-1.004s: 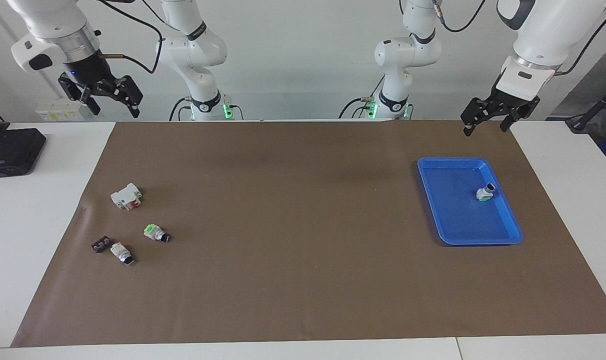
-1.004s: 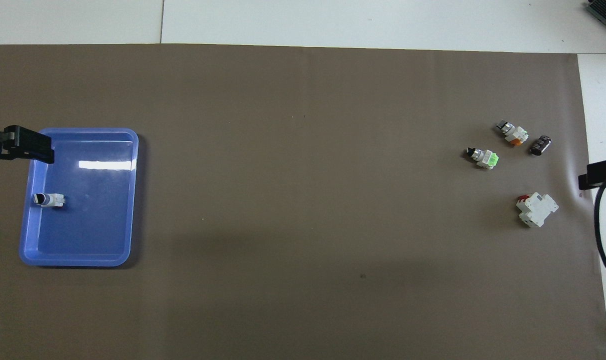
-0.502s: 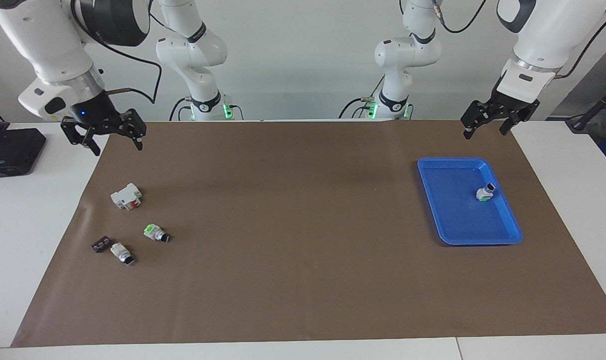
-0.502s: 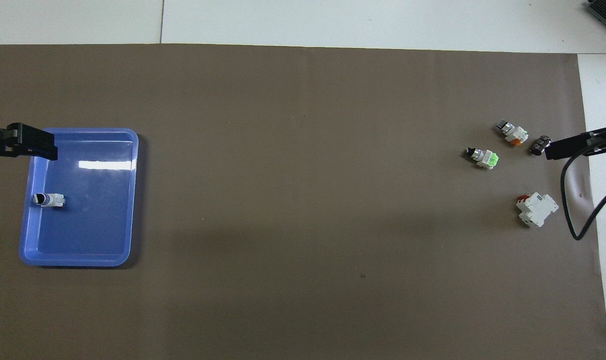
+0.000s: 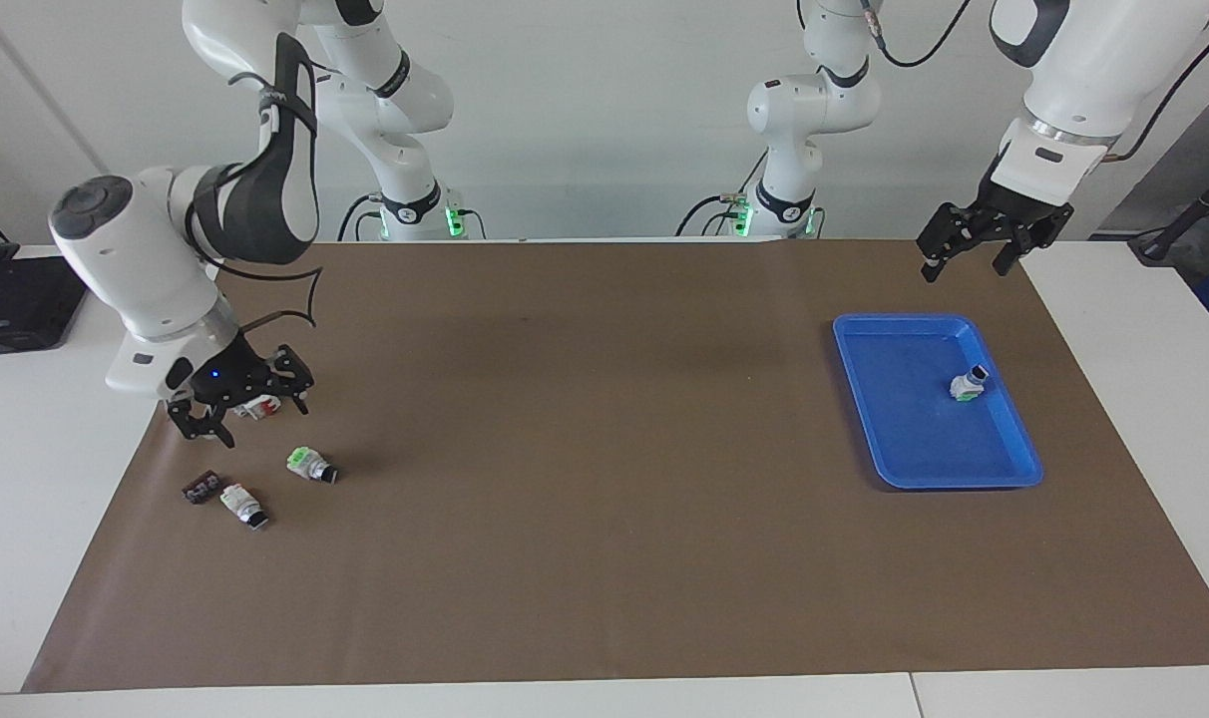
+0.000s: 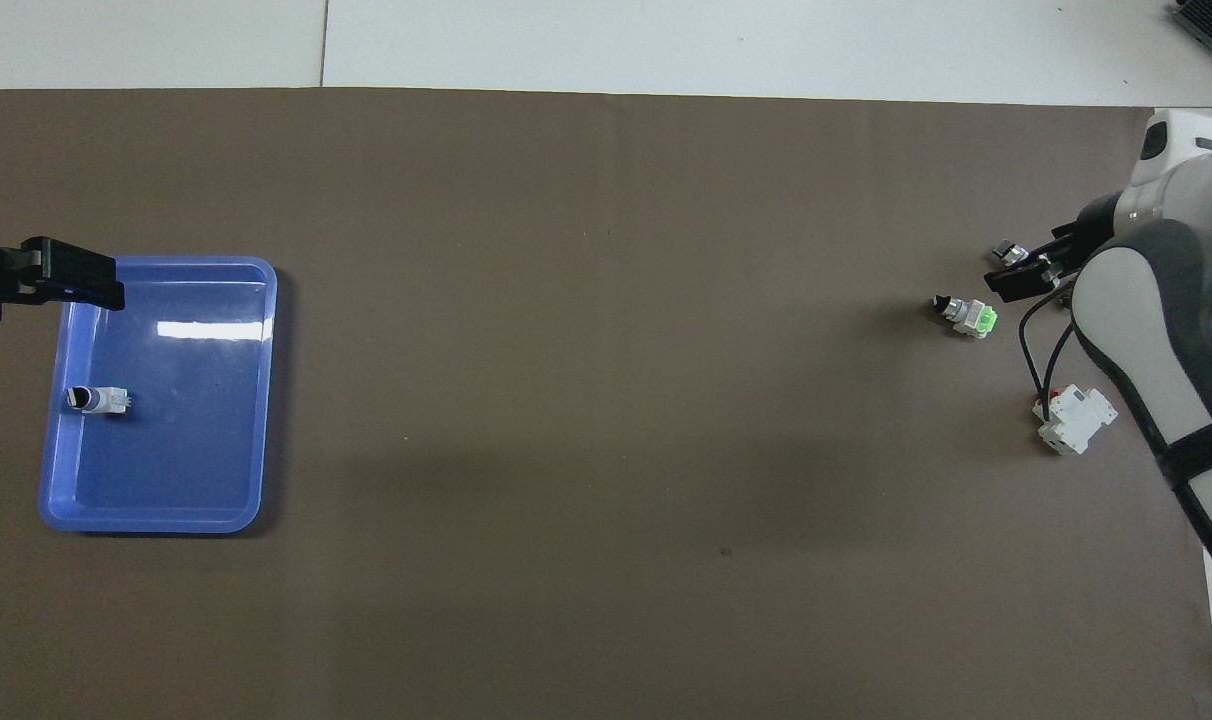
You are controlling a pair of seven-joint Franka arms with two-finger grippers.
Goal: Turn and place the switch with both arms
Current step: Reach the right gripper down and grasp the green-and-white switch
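The switch [image 5: 311, 465], white with a green end and a black knob, lies on its side on the brown mat toward the right arm's end; it also shows in the overhead view [image 6: 966, 316]. My right gripper [image 5: 248, 417] is open and still well above the cluster of parts beside the switch, not touching it. In the overhead view the right gripper [image 6: 1028, 272] covers most of the parts beside the switch. My left gripper [image 5: 962, 261] is open and waits in the air by the blue tray [image 5: 1025, 451]. One of its fingers [image 6: 71, 283] shows over the tray's corner.
A white switch with red marking [image 5: 242, 504] and a small black part [image 5: 201, 487] lie beside the switch. A white blocky part [image 6: 1074, 420] lies nearer the robots, half hidden under the right gripper. Another small white switch [image 5: 969, 384] lies in the tray [image 6: 269, 400].
My right arm has swung down and out from the robots' edge of the table to well above the cluster of parts. The left gripper and all the parts have stayed put.
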